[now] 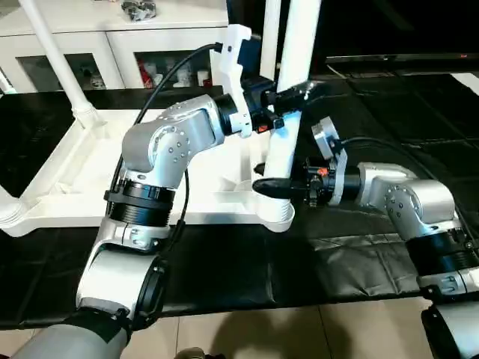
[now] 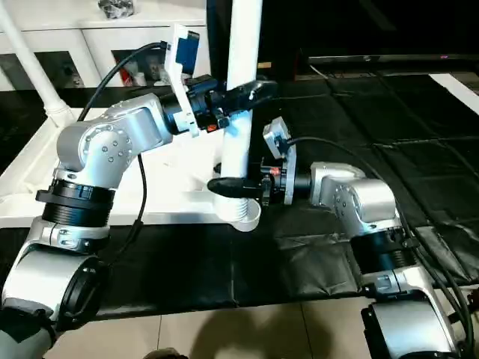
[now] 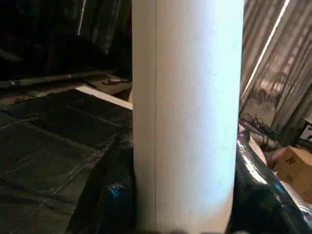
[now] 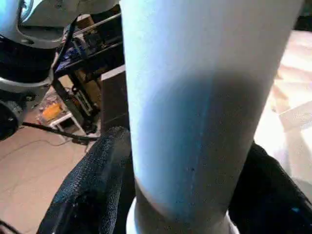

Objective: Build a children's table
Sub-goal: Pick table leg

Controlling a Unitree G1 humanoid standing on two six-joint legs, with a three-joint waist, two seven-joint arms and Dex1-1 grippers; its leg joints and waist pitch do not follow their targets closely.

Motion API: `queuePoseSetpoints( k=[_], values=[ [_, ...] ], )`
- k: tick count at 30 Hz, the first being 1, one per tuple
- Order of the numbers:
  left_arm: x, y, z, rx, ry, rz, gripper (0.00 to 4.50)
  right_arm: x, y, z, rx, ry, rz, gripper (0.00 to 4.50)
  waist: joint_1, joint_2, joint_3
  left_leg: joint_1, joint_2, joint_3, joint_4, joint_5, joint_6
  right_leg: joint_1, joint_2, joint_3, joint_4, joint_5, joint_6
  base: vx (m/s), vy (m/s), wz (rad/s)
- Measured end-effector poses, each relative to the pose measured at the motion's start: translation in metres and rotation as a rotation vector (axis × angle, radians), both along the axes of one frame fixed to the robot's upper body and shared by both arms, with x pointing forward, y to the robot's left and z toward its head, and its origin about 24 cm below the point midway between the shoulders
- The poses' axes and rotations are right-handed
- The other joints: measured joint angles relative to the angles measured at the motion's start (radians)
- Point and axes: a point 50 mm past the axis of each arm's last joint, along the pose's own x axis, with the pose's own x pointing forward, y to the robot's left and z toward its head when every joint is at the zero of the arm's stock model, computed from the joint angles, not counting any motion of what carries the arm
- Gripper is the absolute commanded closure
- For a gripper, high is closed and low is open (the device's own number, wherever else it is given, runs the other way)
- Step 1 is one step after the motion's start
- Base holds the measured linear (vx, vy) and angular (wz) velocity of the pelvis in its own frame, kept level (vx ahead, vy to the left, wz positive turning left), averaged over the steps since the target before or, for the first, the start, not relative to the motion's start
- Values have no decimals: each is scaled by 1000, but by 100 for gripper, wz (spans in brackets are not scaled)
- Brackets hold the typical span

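Note:
The white table top (image 1: 75, 161) lies upside down on the black mat, ribbed underside up. One tapered white leg (image 1: 290, 112) stands upright in the near right corner socket (image 1: 278, 215). My left gripper (image 1: 292, 97) is shut on this leg higher up, its black fingers (image 3: 109, 195) on either side of it. Just above the socket, my right gripper (image 1: 273, 185) is shut on the same leg (image 4: 204, 97), with black fingers (image 4: 92, 185) against it. Another leg (image 1: 56, 52) stands in the far left corner. A further white leg (image 1: 269, 30) rises behind the held one.
A white glass-door cabinet (image 1: 112, 37) stands behind the table top. The black mat (image 1: 224, 277) ends at a pale tiled floor (image 1: 299, 333) near me. Black cables (image 2: 441, 247) run along my right arm.

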Motion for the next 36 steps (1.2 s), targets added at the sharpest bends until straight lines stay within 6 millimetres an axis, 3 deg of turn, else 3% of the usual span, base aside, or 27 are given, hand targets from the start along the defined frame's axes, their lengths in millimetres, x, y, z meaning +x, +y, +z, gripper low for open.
queuePoseSetpoints(
  k=[10,11,15,17,27,29,32,36],
  values=[
    [-1,-2,0,5,-3,-16,270,0,2,-5,14,39,-2,158,-1,0,0,0,0,0,0,0,0,0,0,0,0,0,0,0,0,0],
    [-1,-2,0,5,-4,-19,270,1,2,-7,15,48,-6,186,-1,0,0,0,0,0,0,0,0,0,0,0,1,0,0,0,0,0],
    [-1,-1,0,7,-7,-23,270,1,2,-7,16,50,-6,197,0,0,0,0,0,0,1,0,0,0,0,0,1,0,0,0,0,0],
    [-2,-1,0,11,-10,-27,271,1,2,-7,16,50,-7,234,0,0,0,0,0,0,1,0,0,0,0,0,1,0,0,0,0,0],
    [-3,-2,0,13,-16,-31,271,0,4,-5,14,35,5,252,0,0,0,0,0,0,1,0,0,0,0,0,1,0,0,0,0,0],
    [-4,-2,2,11,-18,-36,201,0,5,-5,16,29,9,252,0,0,0,0,0,0,1,0,0,0,0,0,1,0,0,0,0,0],
    [-9,-1,5,-42,5,-74,201,-1,9,-4,33,26,22,252,-2,0,0,0,0,0,1,0,0,0,0,0,2,0,0,0,0,0],
    [-13,5,13,-175,45,-109,160,-3,12,2,64,12,36,252,0,0,0,0,0,0,3,0,0,0,0,0,3,0,0,0,0,0]
  ],
)
